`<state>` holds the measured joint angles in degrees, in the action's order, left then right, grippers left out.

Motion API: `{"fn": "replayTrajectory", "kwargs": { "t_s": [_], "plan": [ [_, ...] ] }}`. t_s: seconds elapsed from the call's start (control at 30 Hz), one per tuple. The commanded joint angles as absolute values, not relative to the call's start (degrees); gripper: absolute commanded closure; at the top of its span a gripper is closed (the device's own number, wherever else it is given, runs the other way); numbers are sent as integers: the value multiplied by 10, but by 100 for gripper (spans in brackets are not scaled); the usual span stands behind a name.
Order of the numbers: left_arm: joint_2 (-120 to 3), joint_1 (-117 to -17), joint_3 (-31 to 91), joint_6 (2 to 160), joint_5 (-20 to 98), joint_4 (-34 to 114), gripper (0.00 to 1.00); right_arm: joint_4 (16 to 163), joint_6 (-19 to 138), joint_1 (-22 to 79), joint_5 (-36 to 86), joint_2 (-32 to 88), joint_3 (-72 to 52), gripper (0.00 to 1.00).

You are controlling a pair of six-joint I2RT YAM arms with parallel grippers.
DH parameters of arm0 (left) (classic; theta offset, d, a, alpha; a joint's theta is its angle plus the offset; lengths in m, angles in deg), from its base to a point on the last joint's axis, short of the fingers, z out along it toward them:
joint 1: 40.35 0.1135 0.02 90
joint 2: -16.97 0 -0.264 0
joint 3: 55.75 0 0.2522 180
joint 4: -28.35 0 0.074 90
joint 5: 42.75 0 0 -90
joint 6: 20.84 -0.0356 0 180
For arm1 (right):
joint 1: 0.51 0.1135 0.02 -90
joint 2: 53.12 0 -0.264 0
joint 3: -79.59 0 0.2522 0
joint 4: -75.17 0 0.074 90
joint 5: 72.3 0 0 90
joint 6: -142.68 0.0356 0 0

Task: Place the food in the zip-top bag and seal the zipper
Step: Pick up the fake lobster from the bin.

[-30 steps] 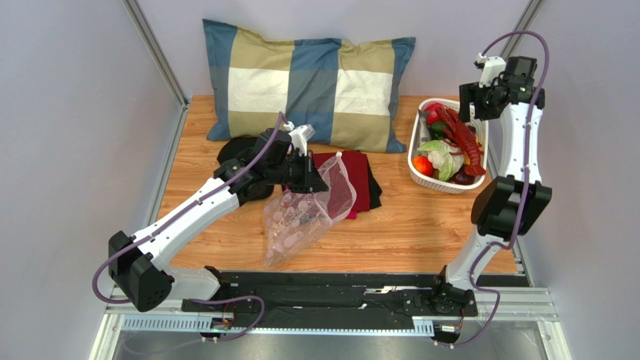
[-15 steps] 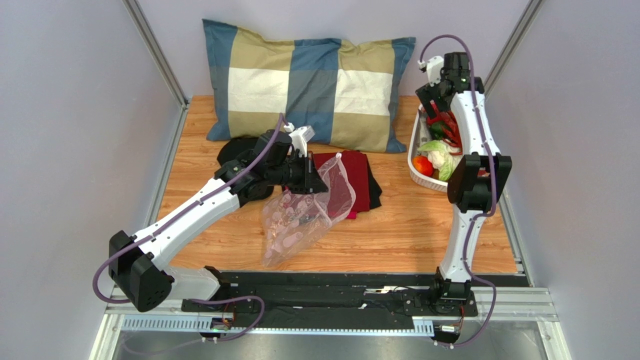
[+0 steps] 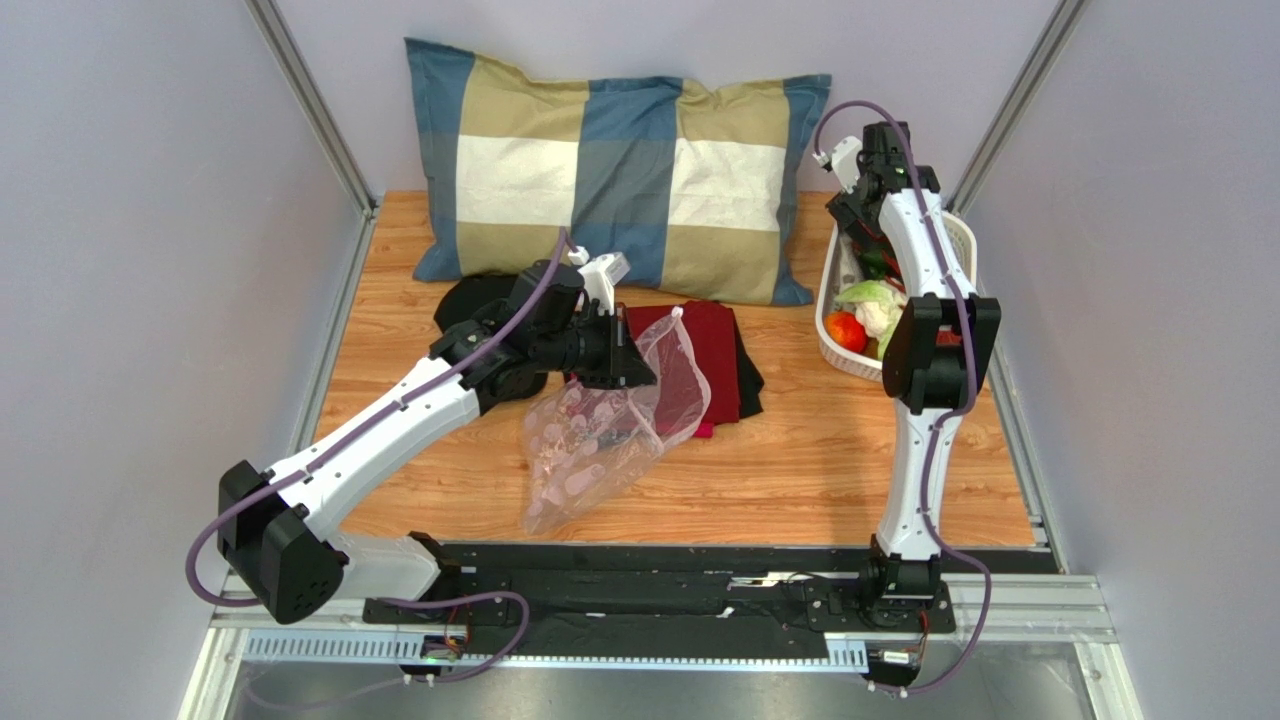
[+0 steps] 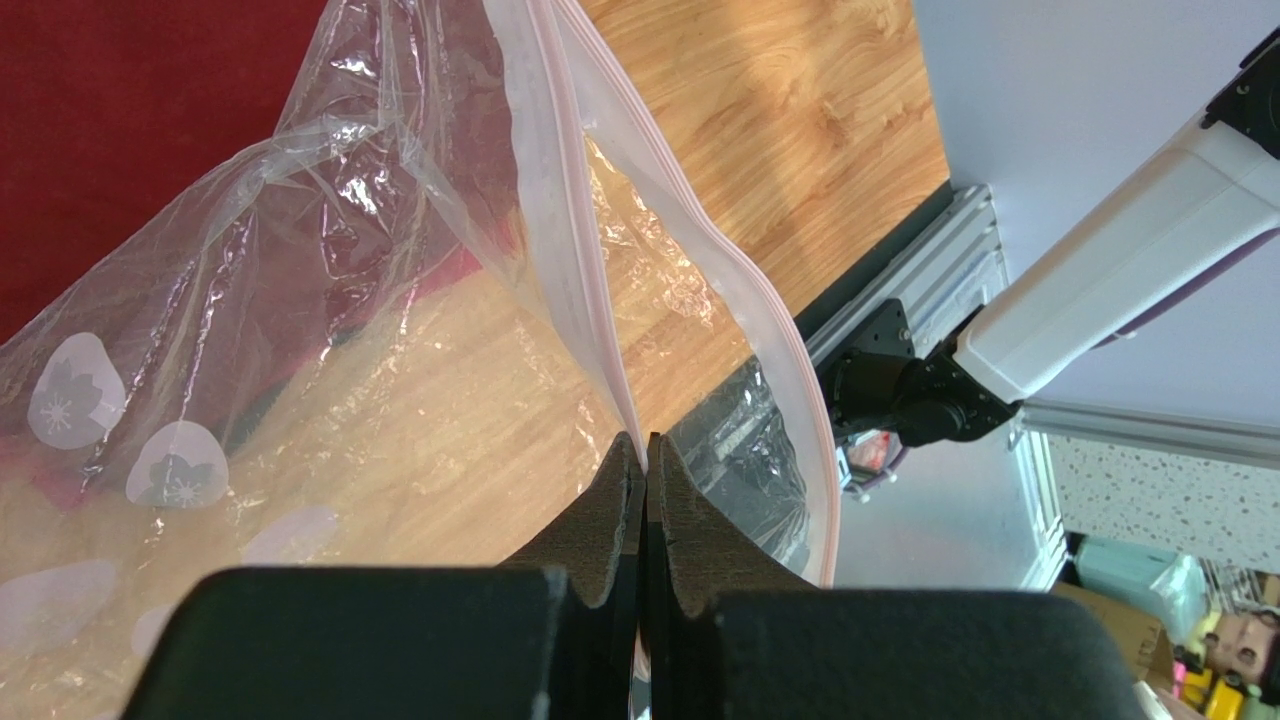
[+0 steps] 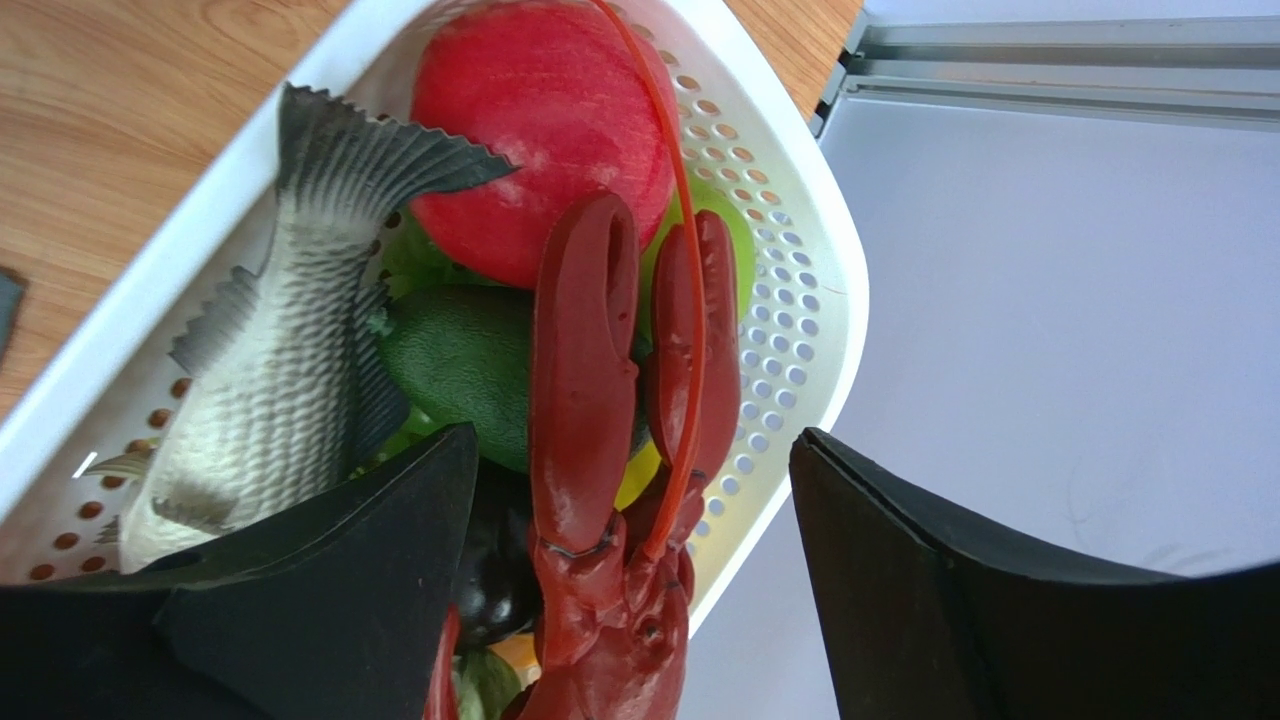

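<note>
The clear zip-top bag (image 3: pixel 598 440) lies partly on the wood and is lifted at its mouth. My left gripper (image 3: pixel 621 350) is shut on the bag's mouth edge (image 4: pixel 643 447), and the pinkish zipper strip (image 4: pixel 559 225) runs up from the jaws. The mouth hangs open and the bag looks empty. The food sits in a white perforated basket (image 3: pixel 963 248): a red lobster (image 5: pixel 579 390), a red round fruit (image 5: pixel 526 120), a green avocado (image 5: pixel 451 353) and a grey fish (image 5: pixel 271 375). My right gripper (image 5: pixel 634 443) is open just above the lobster, touching nothing, and shows over the basket's far end (image 3: pixel 861 225).
A checked pillow (image 3: pixel 616 158) lies along the back wall. A folded red cloth (image 3: pixel 732 357) lies under the bag's mouth, with a black object (image 3: pixel 469 300) to its left. The basket stands close to the right wall.
My right arm has swung left and down from beside the basket to over its far end. The left arm and the bag have not moved.
</note>
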<state>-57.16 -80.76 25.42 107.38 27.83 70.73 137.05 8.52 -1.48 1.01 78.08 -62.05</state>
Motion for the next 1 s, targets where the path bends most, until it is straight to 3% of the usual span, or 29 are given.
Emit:
{"fn": "replayTrajectory", "kwargs": {
  "t_s": [0.0, 0.37, 0.47, 0.6, 0.77, 0.87, 0.97],
  "plan": [
    [-562, -807, 256, 1066, 271, 689, 100, 1342, 52, -13, -16, 793, -637, 23],
    [-570, -806, 260, 1068, 262, 689, 100, 1338, 36, -13, -16, 800, -613, 41],
    [-572, -806, 263, 1067, 262, 690, 100, 1338, 32, -12, -19, 802, -608, 49],
    [-575, -806, 266, 1066, 260, 693, 100, 1338, 32, -12, -26, 795, -609, 70],
    [-576, -806, 267, 1068, 259, 694, 100, 1337, 30, -13, -23, 767, -598, 81],
    [-581, -806, 270, 1069, 256, 694, 100, 1337, 25, -12, -24, 755, -593, 99],
    [-581, -806, 274, 1066, 260, 694, 100, 1333, 19, -13, -30, 734, -588, 100]
  ]
}}
